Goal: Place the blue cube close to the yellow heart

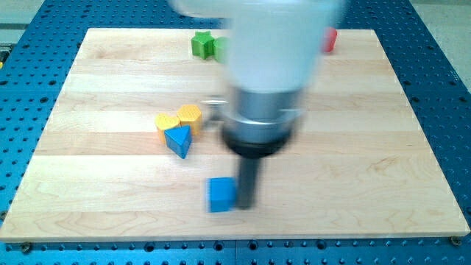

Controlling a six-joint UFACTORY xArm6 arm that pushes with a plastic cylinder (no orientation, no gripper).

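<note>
The blue cube lies on the wooden board near the view's bottom centre. My tip is right at the cube's right side, touching or nearly touching it; the picture is blurred by motion. The yellow heart lies up and to the left of the cube, next to a yellow hexagon-like block and just above a blue triangle. The arm's wide white and grey body hangs over the board's centre and hides what is behind it.
A green block lies at the view's top, with a second green piece partly hidden by the arm. A red block shows at the top right beside the arm. A blue perforated table surrounds the board.
</note>
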